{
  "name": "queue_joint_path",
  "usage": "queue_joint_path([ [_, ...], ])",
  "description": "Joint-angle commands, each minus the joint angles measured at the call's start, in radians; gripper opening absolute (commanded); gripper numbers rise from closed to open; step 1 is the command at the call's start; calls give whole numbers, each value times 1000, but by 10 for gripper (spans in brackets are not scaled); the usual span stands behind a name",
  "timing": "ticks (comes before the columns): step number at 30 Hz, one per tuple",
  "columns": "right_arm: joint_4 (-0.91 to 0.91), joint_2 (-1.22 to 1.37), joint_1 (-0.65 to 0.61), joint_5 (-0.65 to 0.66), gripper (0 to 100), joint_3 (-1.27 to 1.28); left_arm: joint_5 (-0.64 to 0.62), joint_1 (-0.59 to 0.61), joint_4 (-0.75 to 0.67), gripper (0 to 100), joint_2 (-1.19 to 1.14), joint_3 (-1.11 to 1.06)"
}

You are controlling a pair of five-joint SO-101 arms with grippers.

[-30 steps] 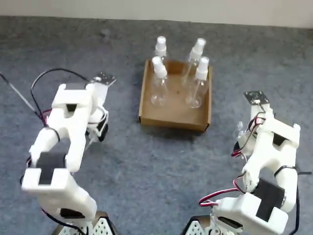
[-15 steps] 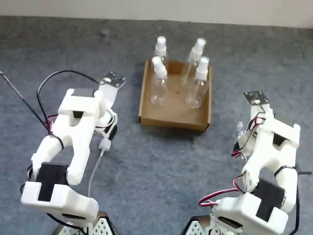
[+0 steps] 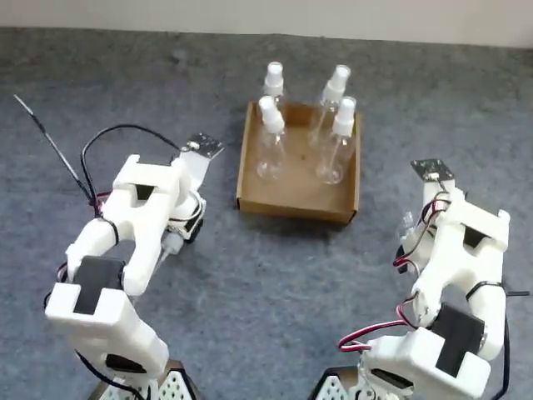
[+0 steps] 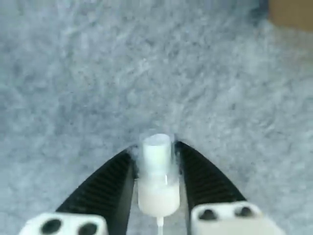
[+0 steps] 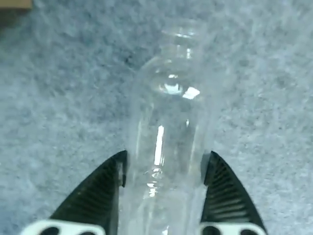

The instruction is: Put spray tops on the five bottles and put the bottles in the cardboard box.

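Left claw [image 4: 155, 149] pinches the spray top [image 4: 157, 188] by its sides, head out ahead of the fingertips, dip tube trailing back toward the wrist. Well off to its right, across the tabletop [image 3: 266, 283], the right claw [image 5: 166, 156] sits part open round the uncapped bottle [image 5: 168, 107], whose long axis runs straight out from that claw, open neck farthest. The tube likely must be turned to face that neck. Beyond both claws, the cardboard box [image 3: 291, 207] holds four capped bottles [image 3: 271, 146]. Against a second ago, the left arm has swung rightward toward the bottle; the right arm has barely shifted
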State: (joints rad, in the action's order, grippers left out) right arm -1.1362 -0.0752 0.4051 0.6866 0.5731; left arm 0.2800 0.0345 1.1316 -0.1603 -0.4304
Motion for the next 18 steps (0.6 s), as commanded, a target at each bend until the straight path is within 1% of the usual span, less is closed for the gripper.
queue_joint_path([
  [1,-13,-10,1,11,116,-4,-12,-2,18,2,159,31],
  [6,-7,-7,1,11,116,-4,-83,-21,94,2,375,18],
  [10,-16,-10,1,6,116,-12,-164,-74,95,3,509,-47],
  [13,-16,-12,1,5,116,-13,-233,-122,94,4,564,-111],
  [15,-16,-12,2,5,120,-13,-259,-140,57,4,582,-150],
  [18,-16,-12,2,5,132,-13,-261,-143,-15,4,587,-213],
])
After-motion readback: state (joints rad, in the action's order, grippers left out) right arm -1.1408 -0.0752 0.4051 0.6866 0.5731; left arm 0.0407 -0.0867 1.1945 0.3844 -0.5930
